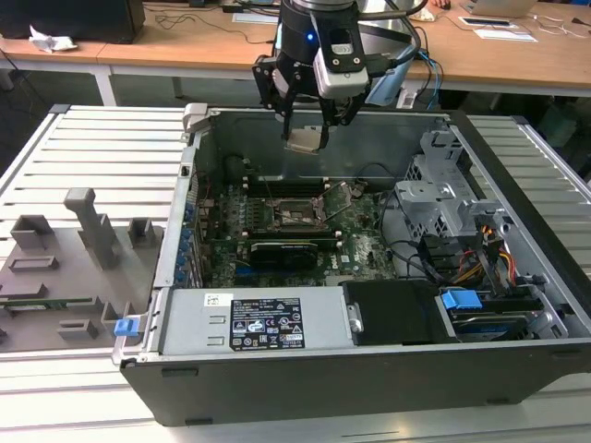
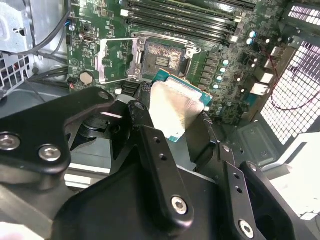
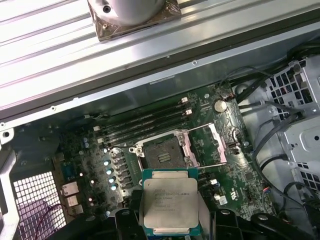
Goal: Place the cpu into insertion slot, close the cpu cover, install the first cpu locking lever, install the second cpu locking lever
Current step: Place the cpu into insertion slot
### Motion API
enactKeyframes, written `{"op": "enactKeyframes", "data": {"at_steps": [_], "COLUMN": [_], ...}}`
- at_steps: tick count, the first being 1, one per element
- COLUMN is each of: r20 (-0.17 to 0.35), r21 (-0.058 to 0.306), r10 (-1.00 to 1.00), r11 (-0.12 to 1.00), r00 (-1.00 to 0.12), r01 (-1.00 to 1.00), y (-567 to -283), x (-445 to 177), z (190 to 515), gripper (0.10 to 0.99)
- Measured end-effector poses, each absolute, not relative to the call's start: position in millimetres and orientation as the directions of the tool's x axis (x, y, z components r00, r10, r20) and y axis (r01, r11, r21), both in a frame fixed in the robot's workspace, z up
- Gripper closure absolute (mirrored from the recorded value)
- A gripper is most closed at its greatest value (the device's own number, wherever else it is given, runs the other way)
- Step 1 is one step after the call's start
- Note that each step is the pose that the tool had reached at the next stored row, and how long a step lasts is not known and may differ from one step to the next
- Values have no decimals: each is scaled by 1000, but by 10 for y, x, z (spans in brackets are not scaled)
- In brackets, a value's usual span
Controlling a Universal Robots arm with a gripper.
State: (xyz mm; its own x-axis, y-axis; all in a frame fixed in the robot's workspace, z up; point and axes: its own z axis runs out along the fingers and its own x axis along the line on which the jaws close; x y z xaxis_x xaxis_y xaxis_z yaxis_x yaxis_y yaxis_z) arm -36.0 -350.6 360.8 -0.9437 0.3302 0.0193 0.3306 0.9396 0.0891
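1. In the exterior view, the black two-fingered gripper hangs over the open dark-grey computer case. Its jaws are clamped on the edges of the small, flat, square cpu with the silver-grey metal top. The chip is in the air, well above the green motherboard and the square black insertion slot in its dark metal frame. A thin metal locking lever stands just beside the slot, and I judge you could snag it if you come down off-line.

2. In the second wrist view, the gripper holds the cpu by two opposite edges only. That looks like a thin hold, and a bump against the frame would likely twist the chip or drop it. The thin silver hinged cpu cover with the large window is swung open beside the insertion slot. The opening is free, but the raised plate sits close to your path.

3. In the first wrist view, the cpu is apart from the insertion slot. The cpu cover lies open on one side and the long narrow memory slots run along another.
   - The chip does not look square to the frame from here. If that is real, a corner lands first and the socket contacts suffer.
   - You cannot tell from here whether its notches match.
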Motion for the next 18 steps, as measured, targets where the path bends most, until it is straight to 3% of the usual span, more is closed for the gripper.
{"op": "enactKeyframes", "data": {"at_steps": [18], "r20": [19], "r21": [89], "r10": [472], "r11": [877], "r00": [-882], "r01": [471], "y": [-3506], "x": [-360], "z": [3596], "gripper": [561]}}
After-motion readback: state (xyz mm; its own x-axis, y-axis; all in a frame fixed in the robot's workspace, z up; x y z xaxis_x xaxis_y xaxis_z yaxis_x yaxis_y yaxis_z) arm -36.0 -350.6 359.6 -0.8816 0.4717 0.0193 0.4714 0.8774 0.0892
